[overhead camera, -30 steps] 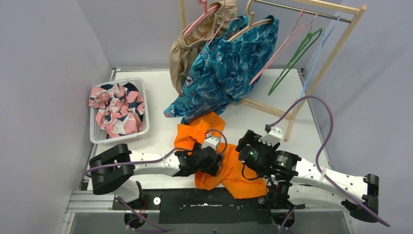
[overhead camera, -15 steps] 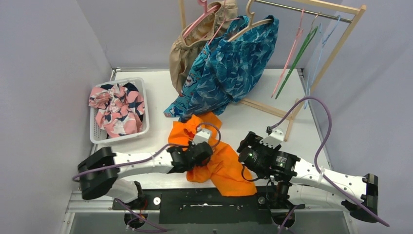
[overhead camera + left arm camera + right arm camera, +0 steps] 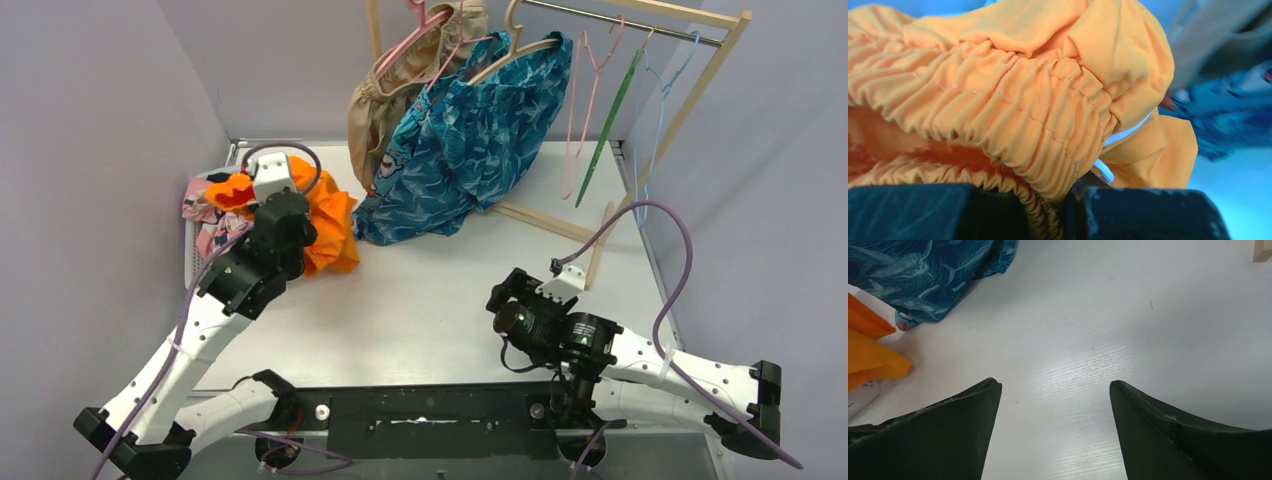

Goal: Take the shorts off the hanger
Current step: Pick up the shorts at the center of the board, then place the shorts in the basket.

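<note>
- Done so far, I judge: the orange shorts [image 3: 1013,100] are off their hanger. The left pincer [image 3: 1063,207] is clamped on their elastic waistband, and the rest bunches just ahead of and around it, above the basket [image 3: 189,255].
- The pink shorts [image 3: 205,232] lie in the basket, under the left pincer. Three bare hangers [image 3: 610,110] hang on the rack [image 3: 700,75], well off to that pincer's right.
- Left to do: the orange pair is not yet let go, and three pairs hang beyond the left pincer, to its right: the tan shorts [image 3: 375,110], turquoise shorts [image 3: 410,150] and teal shorts [image 3: 500,110]. Roughly half done.
- The right pincer [image 3: 1054,385] gapes wide and empty over bare tabletop [image 3: 1128,315]; the teal hem lies ahead and to its left.
- The orange cloth is thin, matte and soft, with a tightly gathered waistband, rows of stitching and a white loop at the seam.
- The printed pairs drape in loose folds. The bare hangers are thin and coloured, the rack is pale wood, and the tabletop is white with faint grain.
</note>
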`<act>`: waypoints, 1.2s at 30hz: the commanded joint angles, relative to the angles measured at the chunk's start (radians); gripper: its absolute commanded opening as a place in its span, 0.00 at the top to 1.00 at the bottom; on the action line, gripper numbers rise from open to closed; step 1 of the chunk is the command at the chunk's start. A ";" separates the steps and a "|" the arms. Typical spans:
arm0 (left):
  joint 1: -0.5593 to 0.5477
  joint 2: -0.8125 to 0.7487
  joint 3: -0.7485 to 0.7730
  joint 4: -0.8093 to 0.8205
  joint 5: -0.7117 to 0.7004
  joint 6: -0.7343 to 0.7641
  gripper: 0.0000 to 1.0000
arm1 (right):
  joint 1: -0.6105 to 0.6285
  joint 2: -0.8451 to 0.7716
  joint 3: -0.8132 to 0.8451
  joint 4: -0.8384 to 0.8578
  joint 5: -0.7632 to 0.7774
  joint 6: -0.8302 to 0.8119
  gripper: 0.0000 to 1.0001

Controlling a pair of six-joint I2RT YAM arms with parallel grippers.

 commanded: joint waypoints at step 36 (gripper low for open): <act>0.928 0.538 0.029 0.125 0.980 0.110 0.79 | 0.011 0.204 0.190 0.201 -0.042 -0.310 0.17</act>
